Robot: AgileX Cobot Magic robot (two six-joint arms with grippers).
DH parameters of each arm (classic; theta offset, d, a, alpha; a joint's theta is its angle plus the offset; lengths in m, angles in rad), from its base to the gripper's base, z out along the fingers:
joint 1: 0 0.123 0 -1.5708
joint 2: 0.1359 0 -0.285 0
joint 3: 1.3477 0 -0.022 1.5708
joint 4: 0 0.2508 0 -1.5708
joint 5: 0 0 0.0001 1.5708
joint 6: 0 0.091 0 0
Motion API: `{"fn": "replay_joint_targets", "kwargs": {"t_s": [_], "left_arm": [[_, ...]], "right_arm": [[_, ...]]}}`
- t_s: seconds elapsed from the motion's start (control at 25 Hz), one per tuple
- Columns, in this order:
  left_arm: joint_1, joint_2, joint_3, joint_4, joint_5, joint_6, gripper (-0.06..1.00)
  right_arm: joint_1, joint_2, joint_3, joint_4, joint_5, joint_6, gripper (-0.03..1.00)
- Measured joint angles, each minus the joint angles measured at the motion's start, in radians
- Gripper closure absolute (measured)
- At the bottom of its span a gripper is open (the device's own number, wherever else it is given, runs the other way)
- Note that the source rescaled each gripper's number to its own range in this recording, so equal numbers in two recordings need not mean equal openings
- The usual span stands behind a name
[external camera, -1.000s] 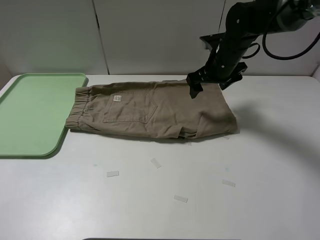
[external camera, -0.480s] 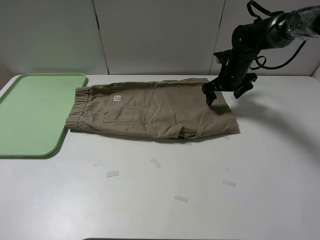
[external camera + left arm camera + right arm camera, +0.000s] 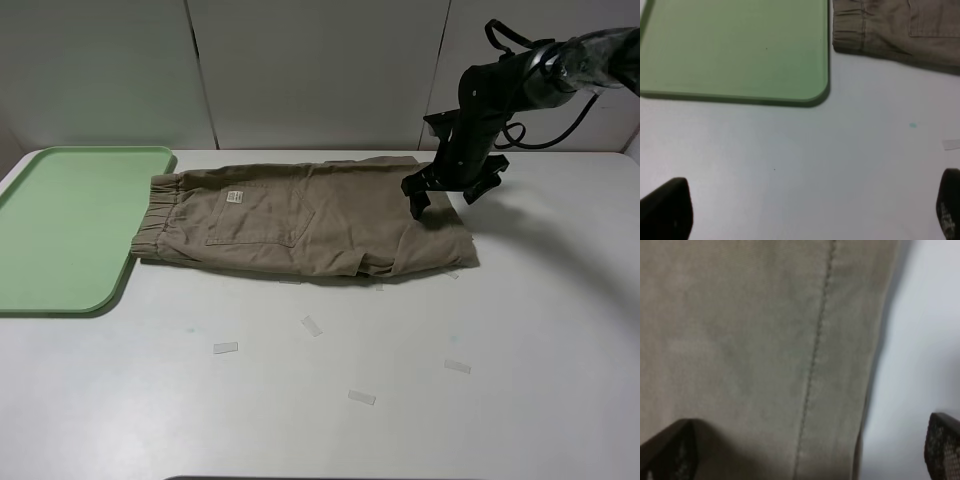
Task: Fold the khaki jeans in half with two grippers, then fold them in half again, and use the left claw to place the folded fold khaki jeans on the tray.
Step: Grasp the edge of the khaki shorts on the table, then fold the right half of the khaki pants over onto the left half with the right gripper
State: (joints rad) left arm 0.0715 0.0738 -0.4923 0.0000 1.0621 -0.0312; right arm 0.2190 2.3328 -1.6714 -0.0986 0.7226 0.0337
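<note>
The khaki jeans [image 3: 300,220] lie flat on the white table, folded lengthwise, with the waistband at the left touching the tray [image 3: 60,230]. My right gripper [image 3: 438,196] hovers low over the hem end at the right, jaws open and holding nothing. In the right wrist view the cloth [image 3: 765,340] and its seam lie between the spread fingertips [image 3: 665,452], with bare table at the right. My left gripper [image 3: 805,210] is open over bare table. In the left wrist view it is near the tray's corner [image 3: 810,92] and the waistband [image 3: 855,30]. The left arm is out of the exterior view.
Small clear tape scraps lie on the table in front of the jeans, such as one [image 3: 225,348], another [image 3: 361,397] and a third [image 3: 457,366]. The pale wall stands close behind. The right arm's cable [image 3: 560,110] loops above the table's right side.
My right gripper has moved right along the far edge of the jeans, from over their right part to the hem end, and dropped a little. The jeans have not moved.
</note>
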Motion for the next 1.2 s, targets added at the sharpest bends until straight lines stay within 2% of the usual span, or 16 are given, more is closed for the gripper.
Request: {"fn": "replay_joint_targets", "kwargs": {"t_s": [0.08,0.2,0.4,0.44,0.6,0.8,1.0,1.2], "left_arm": [[0.0,0.0,0.0,0.0,0.0,0.0,-0.03],[0.0,0.0,0.0,0.0,0.0,0.0,-0.03],[0.0,0.0,0.0,0.0,0.0,0.0,-0.03],[0.0,0.0,0.0,0.0,0.0,0.0,-0.03],[0.0,0.0,0.0,0.0,0.0,0.0,-0.03],[0.0,0.0,0.0,0.0,0.0,0.0,-0.03],[0.0,0.0,0.0,0.0,0.0,0.0,-0.03],[0.0,0.0,0.0,0.0,0.0,0.0,-0.03]], "right_arm": [[0.0,0.004,-0.003,0.015,0.001,-0.001,0.04],[0.004,0.009,-0.005,0.049,0.002,-0.001,0.29],[0.011,0.012,-0.008,0.071,-0.013,0.001,0.89],[0.011,0.013,-0.009,0.069,-0.013,0.001,0.94],[0.011,0.007,-0.009,0.062,-0.005,0.001,0.94],[0.007,-0.039,0.0,-0.003,0.093,0.001,0.94],[0.007,-0.144,0.002,-0.093,0.179,0.001,0.94],[0.007,-0.227,0.002,-0.236,0.253,0.001,0.94]]}}
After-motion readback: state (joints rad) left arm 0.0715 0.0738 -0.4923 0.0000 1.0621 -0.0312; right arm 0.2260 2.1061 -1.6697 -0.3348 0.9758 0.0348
